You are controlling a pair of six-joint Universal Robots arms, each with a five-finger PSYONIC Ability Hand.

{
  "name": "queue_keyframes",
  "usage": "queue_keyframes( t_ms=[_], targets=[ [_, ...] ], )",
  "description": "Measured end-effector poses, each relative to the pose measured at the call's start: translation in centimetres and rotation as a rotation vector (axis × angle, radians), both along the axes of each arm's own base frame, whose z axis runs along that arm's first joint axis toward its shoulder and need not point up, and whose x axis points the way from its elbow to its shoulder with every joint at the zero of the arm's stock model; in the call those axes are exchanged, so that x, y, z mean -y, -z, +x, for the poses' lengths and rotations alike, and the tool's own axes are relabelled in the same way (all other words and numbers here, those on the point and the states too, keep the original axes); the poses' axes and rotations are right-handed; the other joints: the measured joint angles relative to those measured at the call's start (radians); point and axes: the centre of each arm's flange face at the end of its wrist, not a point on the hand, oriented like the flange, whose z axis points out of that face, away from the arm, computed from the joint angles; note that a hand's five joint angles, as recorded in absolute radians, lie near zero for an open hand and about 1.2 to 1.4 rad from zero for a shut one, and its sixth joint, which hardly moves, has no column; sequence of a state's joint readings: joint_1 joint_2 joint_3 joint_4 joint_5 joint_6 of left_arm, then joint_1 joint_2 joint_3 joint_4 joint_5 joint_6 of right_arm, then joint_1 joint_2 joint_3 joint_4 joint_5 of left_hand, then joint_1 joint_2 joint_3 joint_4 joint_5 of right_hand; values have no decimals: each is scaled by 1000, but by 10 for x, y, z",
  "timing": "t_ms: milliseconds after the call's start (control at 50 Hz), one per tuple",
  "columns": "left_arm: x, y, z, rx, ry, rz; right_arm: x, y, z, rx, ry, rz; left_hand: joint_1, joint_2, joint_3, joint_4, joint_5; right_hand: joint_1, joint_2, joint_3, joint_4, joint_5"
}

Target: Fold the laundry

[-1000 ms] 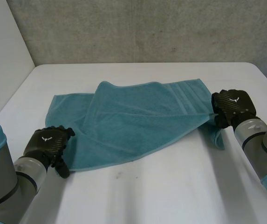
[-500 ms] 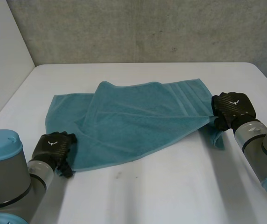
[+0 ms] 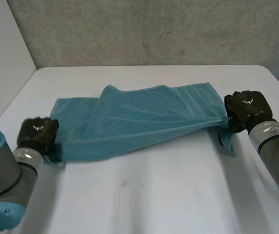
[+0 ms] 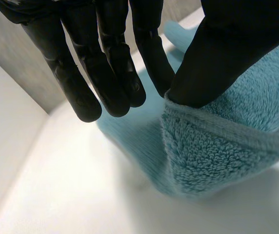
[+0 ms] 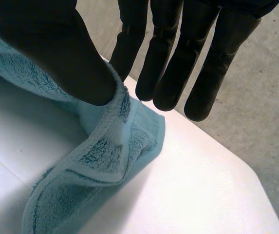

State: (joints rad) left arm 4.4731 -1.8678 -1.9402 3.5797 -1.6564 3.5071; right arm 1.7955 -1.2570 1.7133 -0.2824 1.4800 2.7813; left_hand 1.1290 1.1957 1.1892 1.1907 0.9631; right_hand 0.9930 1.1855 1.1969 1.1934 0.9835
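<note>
Two black robot hands hold one teal terry towel by its opposite ends, and it lies spread lengthwise across the middle of the white bench. The left hand is at the towel's left end, at the near corner. In the left wrist view, this hand's thumb presses down on the hemmed edge of the towel. It nips that edge against the nearest of the fingers, while the other fingers reach out straight and slightly spread above the bench.

The right hand is at the towel's right end, close to the bench's right edge. In the right wrist view, its thumb clamps a doubled fold of the towel against the fingers, which are straight and close together. A loose corner of cloth droops from this pinch down onto the bench.

Between the two hands the towel's near edge runs as a nearly straight, drawn line, rising a little toward the right hand. An upper layer is folded over the lower one, and its slanting edge crosses the left part of the cloth. The far edge rests flat on the bench. A grey concrete wall stands behind the bench, and a white panel is at its left.
</note>
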Motion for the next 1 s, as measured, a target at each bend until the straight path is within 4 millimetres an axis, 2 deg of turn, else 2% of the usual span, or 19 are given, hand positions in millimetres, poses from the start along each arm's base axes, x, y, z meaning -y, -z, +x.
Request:
queue_keyframes(
  t_ms=[100,120,160,260,340,420,460,480,520,560,680,740,780,800,820,900,920,960,1000],
  targets=[
    [2,-26,0,57,15,-87,-5,-12,-2,-82,-15,2,0,0,0,0,0,0,0,0,0,0],
    [1,-43,1,89,23,-143,-9,-18,-3,-141,-28,15,0,0,0,0,0,0,0,0,0,0],
    [-1,-59,1,119,31,-188,-14,-23,-4,-195,-41,38,0,0,0,0,0,0,0,0,0,0],
    [-7,-75,4,169,53,-206,-27,-29,-7,-275,-68,104,0,1,2,0,0,0,0,0,0,0],
    [-11,-70,11,208,77,-140,-38,-27,-9,-323,-96,175,0,1,2,0,0,0,0,0,0,0],
    [-15,-45,16,227,121,-4,-48,-21,-9,-364,-130,242,0,2,3,4,0,0,0,0,0,0],
    [-14,-22,16,229,150,89,-47,-12,-7,-376,-151,266,0,2,4,4,0,0,0,0,0,0],
    [-14,-22,16,229,150,89,-47,-12,-7,-376,-151,266,0,2,4,4,0,0,0,0,0,0],
    [-8,0,14,228,171,156,-40,-2,-4,-379,-160,267,0,2,4,4,0,0,0,0,0,0],
    [-1,9,13,227,178,170,-31,4,-1,-378,-159,255,0,2,4,4,0,0,0,0,0,0],
    [37,7,5,221,172,49,6,1,7,-362,-120,148,0,3,4,5,0,0,0,0,0,0],
    [67,-24,-3,210,162,-128,31,-23,15,-337,-76,24,0,3,5,5,0,0,0,0,0,0],
    [86,-57,-11,196,155,-280,47,-48,21,-305,-41,-87,-1,3,5,5,0,0,0,0,0,0],
    [86,-57,-11,196,155,-280,47,-48,21,-305,-41,-87,-1,3,5,5,0,0,0,0,0,0],
    [101,-102,-19,172,144,-464,63,-89,28,-241,9,-259,0,3,5,5,0,0,0,0,0,0],
    [111,-187,-27,101,115,-787,71,-167,33,-102,80,-564,0,3,5,5,0,0,0,0,0,0],
    [110,-208,-28,76,106,-862,68,-194,32,-52,98,-667,0,3,5,5,0,0,0,0,0,0],
    [106,-243,-27,19,89,-995,58,-230,29,14,118,-803,0,3,5,5,0,0,0,0,0,0],
    [103,-262,-25,-20,81,-1063,50,-247,27,45,125,-868,0,4,5,5,0,0,0,0,0,0]
  ],
)
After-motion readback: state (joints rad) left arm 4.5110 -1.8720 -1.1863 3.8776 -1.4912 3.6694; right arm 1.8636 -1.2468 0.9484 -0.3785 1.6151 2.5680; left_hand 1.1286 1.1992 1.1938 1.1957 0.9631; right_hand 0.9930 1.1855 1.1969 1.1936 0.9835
